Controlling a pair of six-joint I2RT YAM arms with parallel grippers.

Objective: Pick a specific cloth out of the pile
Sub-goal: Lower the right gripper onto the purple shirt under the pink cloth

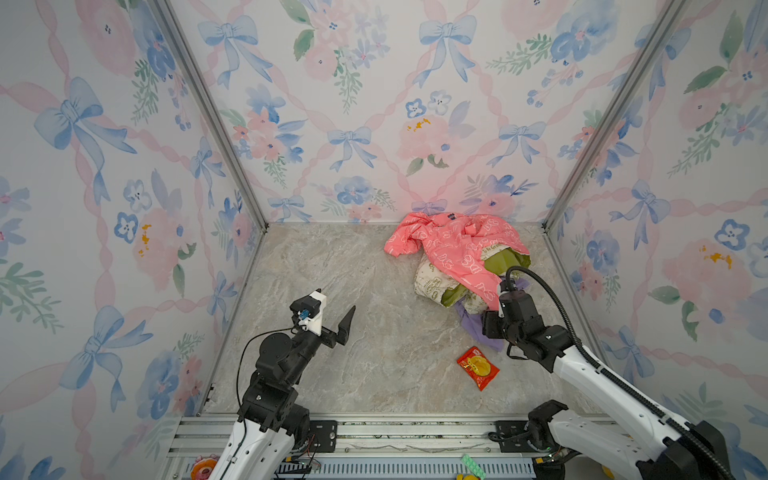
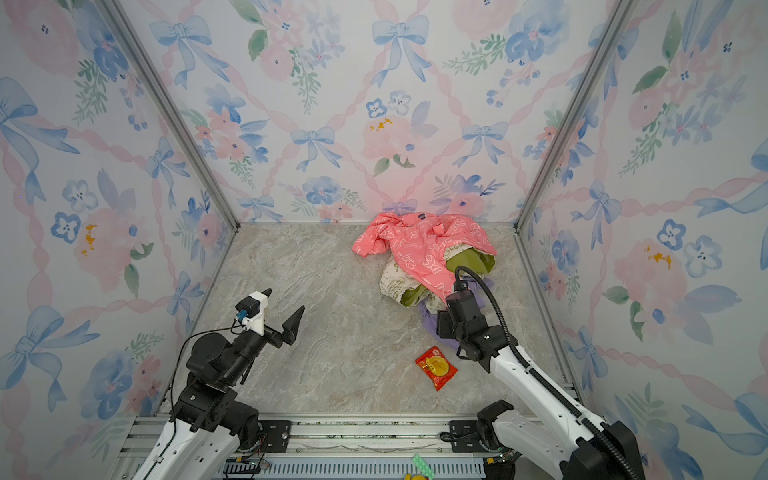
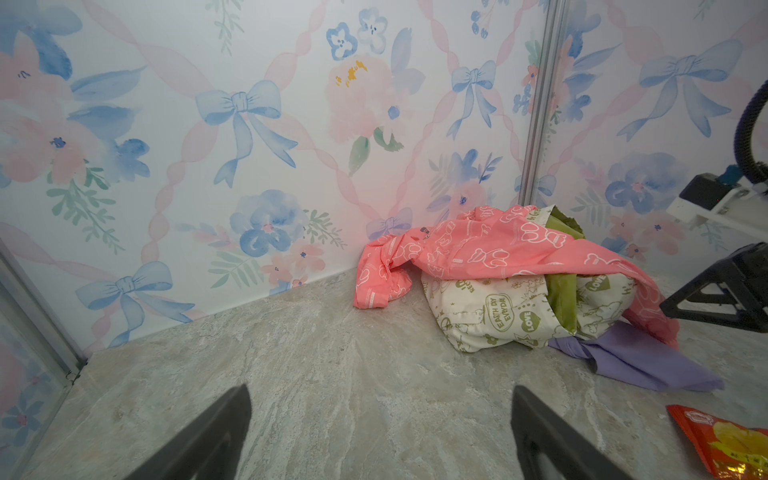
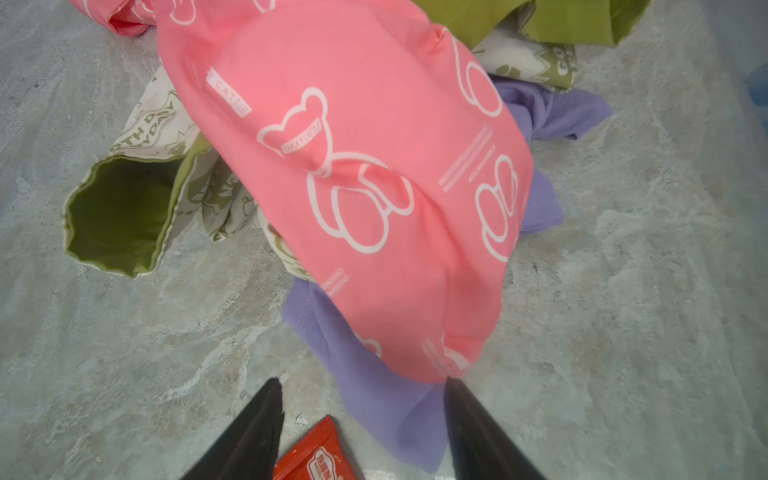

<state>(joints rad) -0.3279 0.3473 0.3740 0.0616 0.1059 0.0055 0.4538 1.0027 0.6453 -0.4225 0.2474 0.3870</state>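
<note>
The pile (image 1: 457, 257) lies at the back right of the floor: a coral-pink cloth with white bear print (image 4: 365, 166) draped over a cream and olive-green printed cloth (image 3: 490, 307). The lavender-purple cloth (image 4: 386, 399) pokes out from under them on the near side, and it shows in both top views (image 1: 471, 324) (image 2: 430, 324). My right gripper (image 4: 363, 382) hangs over that purple edge, open, its jaws either side of the purple fabric, one fingertip by the pink hem. My left gripper (image 1: 336, 300) hovers wide open and empty over bare floor at the left (image 3: 381, 388).
A red snack packet (image 1: 478, 368) lies on the floor just in front of the purple cloth, close to my right gripper's fingers (image 4: 320, 457). Floral walls close in the back and both sides; the pile sits near the back right corner post (image 1: 548, 224).
</note>
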